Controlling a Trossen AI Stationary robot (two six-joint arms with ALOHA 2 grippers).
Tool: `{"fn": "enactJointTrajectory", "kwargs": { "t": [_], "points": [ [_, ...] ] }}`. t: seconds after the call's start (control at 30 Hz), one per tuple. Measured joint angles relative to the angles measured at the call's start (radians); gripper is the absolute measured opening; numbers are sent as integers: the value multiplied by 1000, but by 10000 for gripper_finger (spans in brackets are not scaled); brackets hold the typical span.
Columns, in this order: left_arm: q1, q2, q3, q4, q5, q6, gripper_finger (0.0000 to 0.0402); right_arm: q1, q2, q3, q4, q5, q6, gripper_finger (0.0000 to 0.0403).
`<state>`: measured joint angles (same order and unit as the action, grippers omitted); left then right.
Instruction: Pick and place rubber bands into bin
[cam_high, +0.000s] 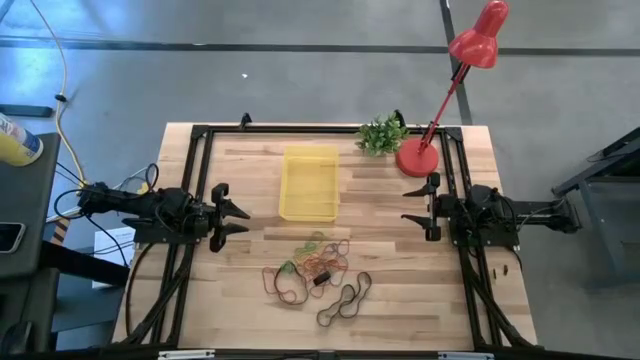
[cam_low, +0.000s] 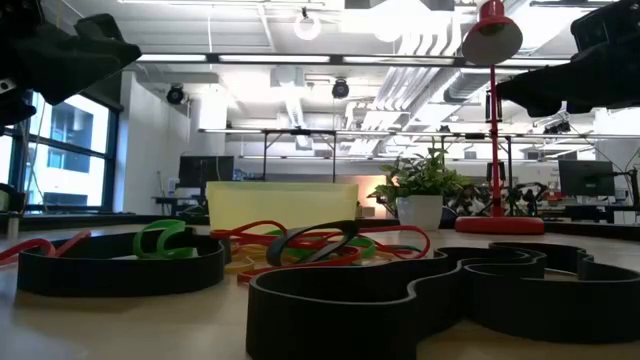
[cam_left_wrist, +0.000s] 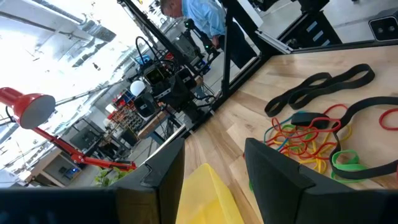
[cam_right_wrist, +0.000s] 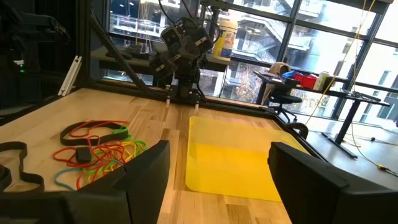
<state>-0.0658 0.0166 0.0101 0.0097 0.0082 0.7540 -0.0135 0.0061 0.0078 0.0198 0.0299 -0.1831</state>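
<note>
On the pale wooden desk (cam_high: 240, 300) we judge nothing done yet: the shallow yellow plastic bin (cam_high: 309, 182) looks empty, the tangled coloured rubber bands (cam_high: 318, 272) lie beside it, and both grippers, left (cam_high: 238, 216) and right (cam_high: 412, 207), wait at the sides with jaws open, holding nothing.

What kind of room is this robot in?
Probably a big open lab or workshop: a concrete floor around the wooden table, desks with monitors behind, and bare pipes on the ceiling.

Both arms parked raised at table edges, facing inward. L gripper (cam_high: 236, 216) on left side, jaws apart, nothing held. R gripper (cam_high: 412, 206) on right side, jaws wide, nothing held.
</note>
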Motion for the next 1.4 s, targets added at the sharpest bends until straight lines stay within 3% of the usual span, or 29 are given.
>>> {"fn": "enactJointTrajectory", "kwargs": {
  "t": [0.57, 0.73, 0.83, 1.07, 1.4],
  "points": [
    [0, 0, 0, 20, 0, -2, 156, 0, 0, 0, 0, 0, 0, 260],
    [0, 0, 0, 134, -1, -203, 156, 0, 0, 0, 19, 21, 18, 261],
    [0, 0, 0, 190, 0, -356, 156, 3, 0, 0, 113, 12, 216, 260],
    [0, 0, 0, 342, -24, -498, 156, 3, 0, 0, 260, 42, 614, 261],
    [0, 0, 0, 510, -29, -579, 156, 3, 0, 0, 454, 33, 879, 261]
  ]
}}
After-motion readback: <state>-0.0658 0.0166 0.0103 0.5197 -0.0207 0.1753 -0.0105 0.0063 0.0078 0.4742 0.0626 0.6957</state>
